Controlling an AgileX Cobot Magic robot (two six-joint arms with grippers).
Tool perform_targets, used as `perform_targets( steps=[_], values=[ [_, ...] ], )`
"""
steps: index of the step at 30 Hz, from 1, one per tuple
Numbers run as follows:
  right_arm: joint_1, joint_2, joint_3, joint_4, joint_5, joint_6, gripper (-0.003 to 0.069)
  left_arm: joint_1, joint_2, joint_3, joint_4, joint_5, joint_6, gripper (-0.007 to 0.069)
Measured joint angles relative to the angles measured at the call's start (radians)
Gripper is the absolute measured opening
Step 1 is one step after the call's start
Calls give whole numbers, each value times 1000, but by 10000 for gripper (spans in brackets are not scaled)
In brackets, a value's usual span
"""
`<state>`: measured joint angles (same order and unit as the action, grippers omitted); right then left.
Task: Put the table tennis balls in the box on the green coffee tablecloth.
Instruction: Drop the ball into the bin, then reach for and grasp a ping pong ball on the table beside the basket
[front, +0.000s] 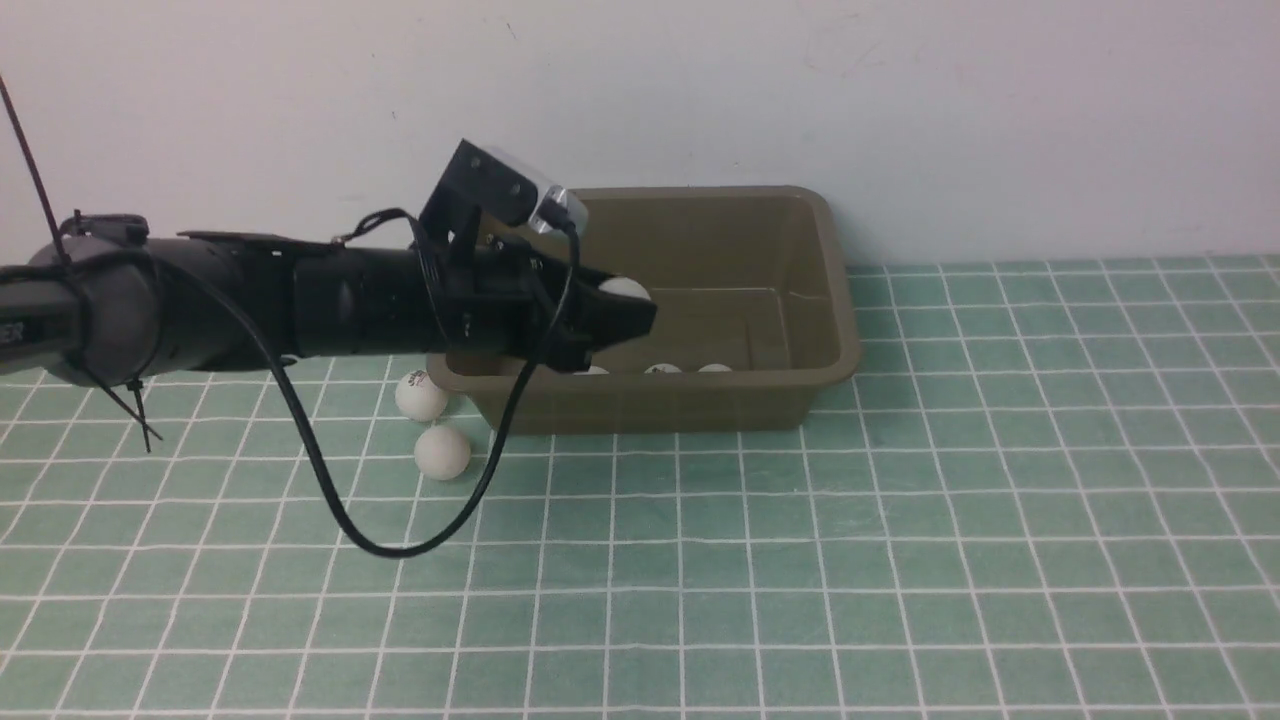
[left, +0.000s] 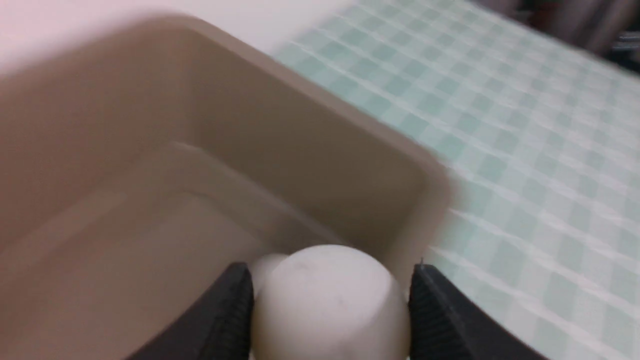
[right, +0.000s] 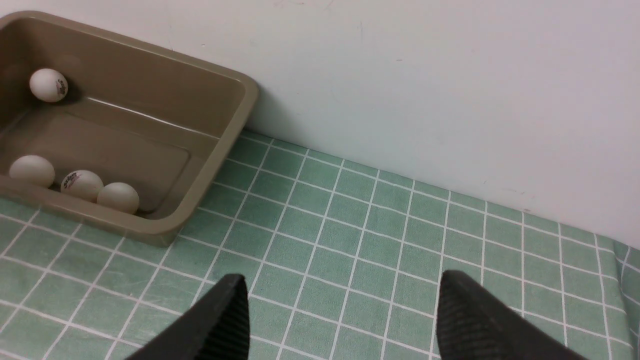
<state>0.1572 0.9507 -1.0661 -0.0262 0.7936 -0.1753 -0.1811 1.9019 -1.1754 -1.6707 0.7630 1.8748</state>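
Left gripper (front: 632, 306) is out over the middle of the box (front: 840, 330), clamped on a white ball (front: 625, 289), one black finger on each side, and the ball is up at rim height above the box floor. The box sits on the cloth (front: 900, 550), back against the wall. Inside, three balls (right: 82, 185) lie in a row along the near wall. Two balls (front: 421, 396) rest on the cloth just outside the box's near-left corner. Right gripper (right: 340, 320) hangs over bare cloth, fingers apart, gripping nothing.
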Motion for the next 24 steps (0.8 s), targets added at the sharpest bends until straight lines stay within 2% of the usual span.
perform_targets(
  steps=[3,6,12,15,17,20,24],
  values=[
    [0,0,0,0,3,0,461,2,6,-68,-13,-183,37,352],
    [0,0,0,0,3,0,461,10,17,-94,-16,-265,61,352],
    [0,0,0,0,3,0,461,22,53,-106,-17,-265,147,371],
    [0,0,0,1,3,0,461,20,59,-106,-18,-252,142,451],
    [0,0,0,1,3,0,461,20,47,-106,-8,-251,87,517],
    [0,0,0,1,3,0,461,20,14,-106,46,-273,23,534],
    [0,0,0,1,3,0,461,54,-113,-106,318,-286,-194,501]
  ],
)
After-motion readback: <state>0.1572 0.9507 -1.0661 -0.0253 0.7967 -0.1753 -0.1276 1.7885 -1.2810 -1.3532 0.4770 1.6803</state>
